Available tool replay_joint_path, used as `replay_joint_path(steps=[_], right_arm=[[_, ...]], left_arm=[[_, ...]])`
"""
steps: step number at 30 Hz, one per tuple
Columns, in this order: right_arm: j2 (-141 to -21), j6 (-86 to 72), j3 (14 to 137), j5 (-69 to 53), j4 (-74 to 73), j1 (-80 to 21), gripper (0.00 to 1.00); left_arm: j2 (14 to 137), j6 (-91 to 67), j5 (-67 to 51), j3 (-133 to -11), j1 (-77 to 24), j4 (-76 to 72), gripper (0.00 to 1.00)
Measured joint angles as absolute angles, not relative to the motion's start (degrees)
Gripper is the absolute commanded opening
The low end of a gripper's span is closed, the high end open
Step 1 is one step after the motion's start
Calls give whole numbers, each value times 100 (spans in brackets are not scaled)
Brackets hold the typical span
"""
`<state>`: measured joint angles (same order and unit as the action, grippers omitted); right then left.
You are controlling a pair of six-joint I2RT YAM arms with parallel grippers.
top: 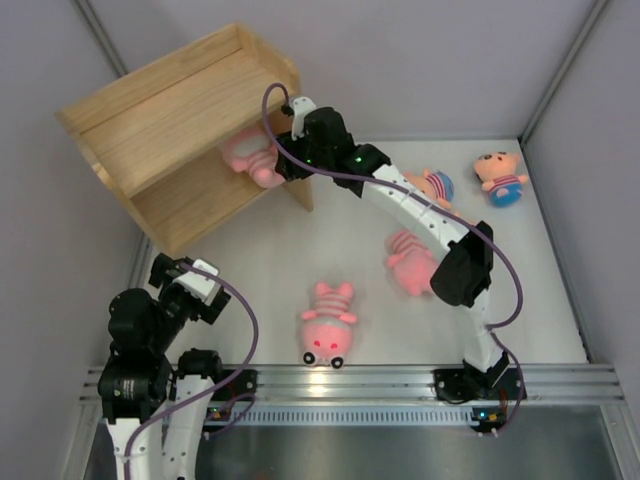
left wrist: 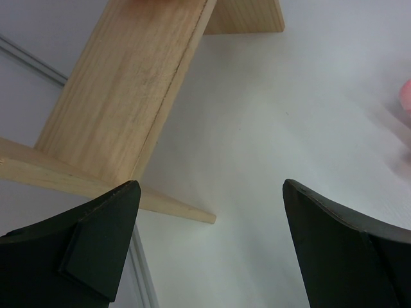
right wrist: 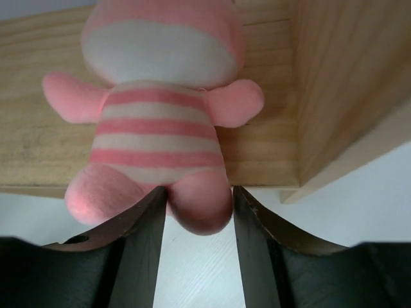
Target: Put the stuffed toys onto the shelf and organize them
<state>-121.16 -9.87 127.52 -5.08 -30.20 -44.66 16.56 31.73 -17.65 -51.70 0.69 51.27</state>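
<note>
One toy is on the shelf [top: 170,110] and the rest of the job is still to do. The shelved toy [right wrist: 157,128], a pink striped animal, lies flat on the lower tier, close to the side panel. Its head points to the back and its legs hang over the front edge.

The right gripper [right wrist: 200,192] is at that edge, its jaws about half open on either side of one leg. The leg looks round rather than pinched, so I judge the grip is off and this toy is placed. It may still want a nudge further in.

Four more toys show on the bench [top: 250,260]:
- The near pink toy [top: 328,325] lies in the middle, towards the arm bases.
- The second pink toy [top: 408,262] is partly under the right arm.
- The first doll [top: 432,185] lies just beside that arm's forearm.
- The corner doll [top: 500,177] is near the far right wall.

I see no sixth toy anywhere.

The left gripper [left wrist: 209,186] hangs wide open with nothing in it, near the shelf's near end. The upper tier carries nothing that I can see. By my count that is one toy of the five in view shelved, and none yet lined up.
</note>
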Motion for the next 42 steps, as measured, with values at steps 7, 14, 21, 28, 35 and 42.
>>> replay_joint_path(steps=[7,14,21,28,35,42], right_arm=[[-11769,-1286,12254,34,-2657,-4397,61],[-10930,-1157,11572,-121,-2565,-4401,73],[-8735,-707,9078,-670,-2565,-4407,84],[-8934,-314,7747,-1959,-2805,-4440,90],[-10342,-180,7535,-3000,-2961,-4504,97],[-10755,-141,7094,-3629,-2814,-4635,67]], left_arm=[[1638,3166,-1702,-4963,69,5148,99],[1638,3168,-1702,-4947,71,5151,99],[1638,3164,-1704,-4947,71,5151,99],[1638,3146,-1702,-4947,71,5172,99],[1638,3212,-1634,-4965,71,5487,99],[1640,3210,-1645,-5013,71,5693,99]])
